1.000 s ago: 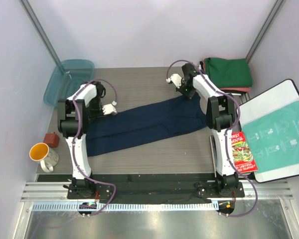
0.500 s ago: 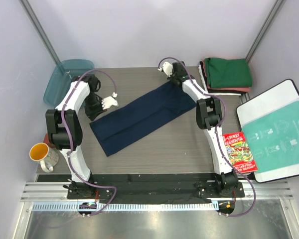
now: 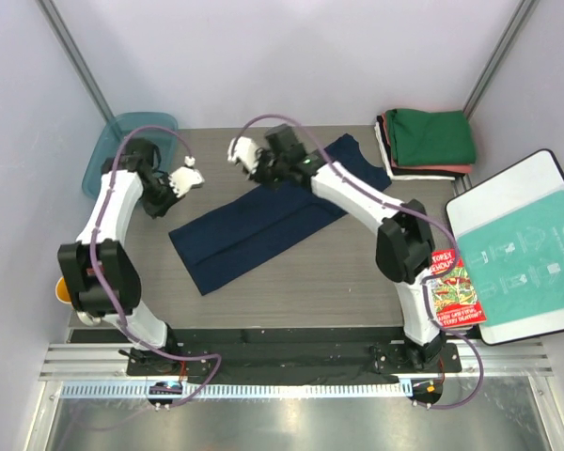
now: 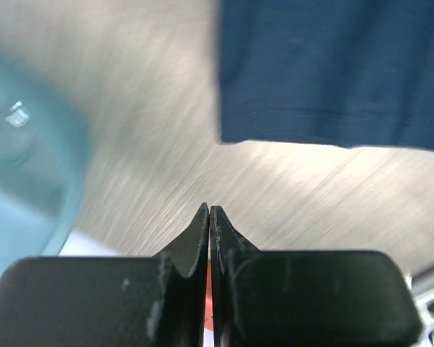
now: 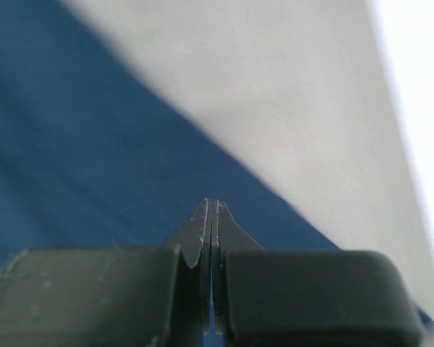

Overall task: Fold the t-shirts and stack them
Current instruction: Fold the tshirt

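Note:
The dark navy t-shirt [image 3: 273, 221] lies flat as a long folded strip, running diagonally from near left to far right. It also shows in the left wrist view [image 4: 333, 72] and the right wrist view [image 5: 94, 144]. My left gripper [image 3: 190, 180] is shut and empty above bare table, just beyond the strip's left end. My right gripper [image 3: 254, 162] is shut, hovering over the strip's far edge near its middle; no cloth shows between the jaws. A folded stack with a green shirt [image 3: 430, 136] on top, salmon-red [image 3: 454, 170] and white below, sits at the far right.
A teal plastic bin [image 3: 132, 141] stands at the far left, also in the left wrist view [image 4: 22, 166]. A teal-printed bag [image 3: 526, 249] lies on a white board at the right. A red book [image 3: 456, 287] lies near the right arm. An orange mug [image 3: 62, 287] peeks out behind the left arm.
My right gripper has swung left from the strip's far right end to near its middle, uncovering that end. My left gripper has drawn back up and left. The shirt lies still.

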Robot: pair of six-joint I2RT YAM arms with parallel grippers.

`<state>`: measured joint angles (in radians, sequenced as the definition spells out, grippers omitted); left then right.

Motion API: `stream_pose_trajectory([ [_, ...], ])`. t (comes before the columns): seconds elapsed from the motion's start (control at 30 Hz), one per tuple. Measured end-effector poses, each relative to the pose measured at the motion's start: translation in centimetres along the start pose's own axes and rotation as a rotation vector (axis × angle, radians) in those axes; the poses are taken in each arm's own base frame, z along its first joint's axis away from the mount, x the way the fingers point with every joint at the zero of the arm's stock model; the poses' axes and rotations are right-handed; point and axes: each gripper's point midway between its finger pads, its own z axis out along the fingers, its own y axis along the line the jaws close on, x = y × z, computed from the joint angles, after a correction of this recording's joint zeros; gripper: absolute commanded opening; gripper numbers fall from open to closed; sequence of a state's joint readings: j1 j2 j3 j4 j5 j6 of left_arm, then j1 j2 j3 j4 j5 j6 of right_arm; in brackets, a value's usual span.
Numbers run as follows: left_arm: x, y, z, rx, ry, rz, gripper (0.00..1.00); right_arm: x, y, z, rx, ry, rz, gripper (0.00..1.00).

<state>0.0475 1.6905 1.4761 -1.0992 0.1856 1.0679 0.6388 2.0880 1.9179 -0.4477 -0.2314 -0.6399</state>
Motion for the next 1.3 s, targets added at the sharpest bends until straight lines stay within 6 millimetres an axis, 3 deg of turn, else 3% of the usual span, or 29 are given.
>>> stream_pose_trajectory([
  [0.03, 0.0, 0.5, -0.7, -0.049, -0.024, -0.025, 0.0, -0.9, 2.3, 0.8, -0.057, -0.015, -0.01, 0.01],
  [0.1, 0.2, 1.1, -1.8, -0.131, -0.062, -0.073, 0.0, -0.7, 6.8, 2.9, -0.172, -0.004, -0.016, 0.01],
  [0.17, 0.1, 1.3, -2.8, -0.208, -0.105, -0.115, 0.0, 1.4, 10.4, 5.3, -0.266, 0.048, -0.006, 0.01],
  [0.3, -0.7, 1.9, -4.8, -0.336, -0.192, -0.18, 0.0, 6.4, 14.7, 9.2, -0.382, 0.163, 0.029, 0.01],
  [0.5, -1.8, 3.1, -7.2, -0.453, -0.28, -0.222, 0.0, 4.6, 13.4, 10.3, -0.36, 0.111, 0.029, 0.01],
  [0.73, -2.1, 3.6, -7.6, -0.482, -0.302, -0.225, 0.0, 6.4, 14.8, 10.2, -0.394, 0.144, 0.023, 0.01],
  [0.9, -2.3, 3.9, -7.6, -0.488, -0.311, -0.208, 0.0, 7.9, 16.0, 8.0, -0.412, 0.165, 0.006, 0.01],
  [1.03, -2.5, 3.9, -7.1, -0.467, -0.315, -0.185, 0.0, 9.7, 17.2, 5.0, -0.427, 0.207, -0.004, 0.01],
  [1.17, -2.7, 3.9, -6.5, -0.446, -0.319, -0.159, 0.0, 12.3, 18.7, 1.1, -0.441, 0.277, -0.021, 0.01],
  [1.3, -3.0, 3.8, -5.9, -0.421, -0.327, -0.141, 0.0, 15.5, 20.5, -4.1, -0.468, 0.373, -0.03, 0.01],
])
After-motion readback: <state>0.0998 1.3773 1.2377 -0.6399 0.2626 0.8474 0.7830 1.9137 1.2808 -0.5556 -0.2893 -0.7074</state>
